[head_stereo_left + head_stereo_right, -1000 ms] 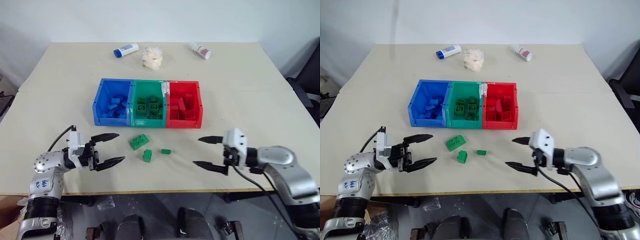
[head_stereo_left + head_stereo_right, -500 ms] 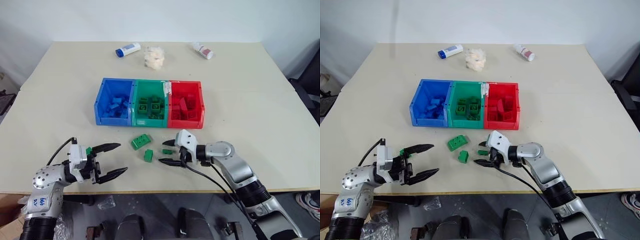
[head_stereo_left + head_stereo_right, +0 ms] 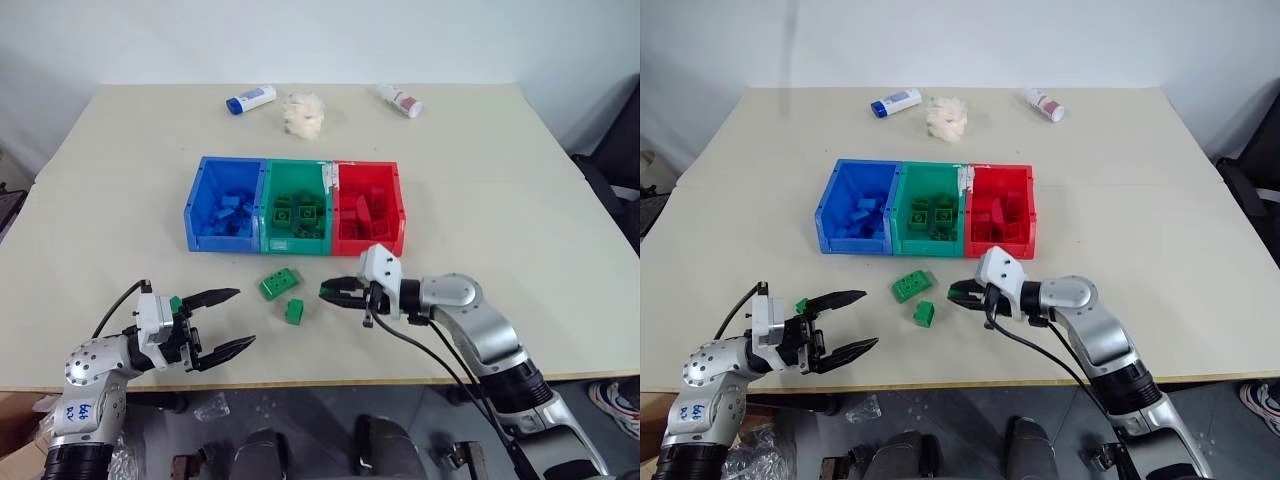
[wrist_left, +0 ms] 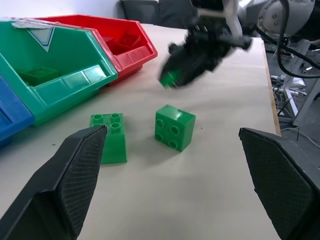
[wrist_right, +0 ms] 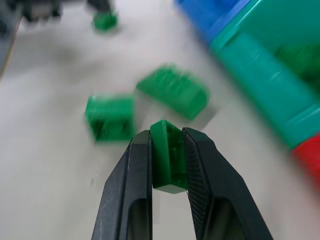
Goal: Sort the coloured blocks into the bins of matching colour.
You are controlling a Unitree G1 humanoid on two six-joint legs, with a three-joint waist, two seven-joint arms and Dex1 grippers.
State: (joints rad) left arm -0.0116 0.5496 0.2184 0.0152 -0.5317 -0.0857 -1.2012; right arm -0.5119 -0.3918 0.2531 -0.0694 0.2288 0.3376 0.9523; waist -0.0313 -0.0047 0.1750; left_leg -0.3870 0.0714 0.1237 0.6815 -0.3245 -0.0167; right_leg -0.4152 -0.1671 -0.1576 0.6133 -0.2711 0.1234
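My right gripper [image 3: 333,292] is shut on a small green block [image 5: 167,159], holding it just above the table in front of the green bin [image 3: 295,243]. That bin stands between a blue bin [image 3: 222,241] and a red bin [image 3: 366,246]; each holds blocks of its own colour. On the table lie a long green block [image 3: 280,283] and a square green block [image 3: 295,311], just left of the right gripper. My left gripper [image 3: 240,318] stands open near the front left, level and aimed at these blocks, with nothing between its fingers. A tiny green block [image 3: 175,302] sits by its base.
At the table's far side lie a white and blue bottle [image 3: 250,99], a crumpled tissue [image 3: 303,113] and a white and red bottle [image 3: 400,100]. The table's front edge runs just under both arms.
My right gripper swung in from the right, closed on the small green block and raised it off the table. The left gripper stayed open and drew back a little.
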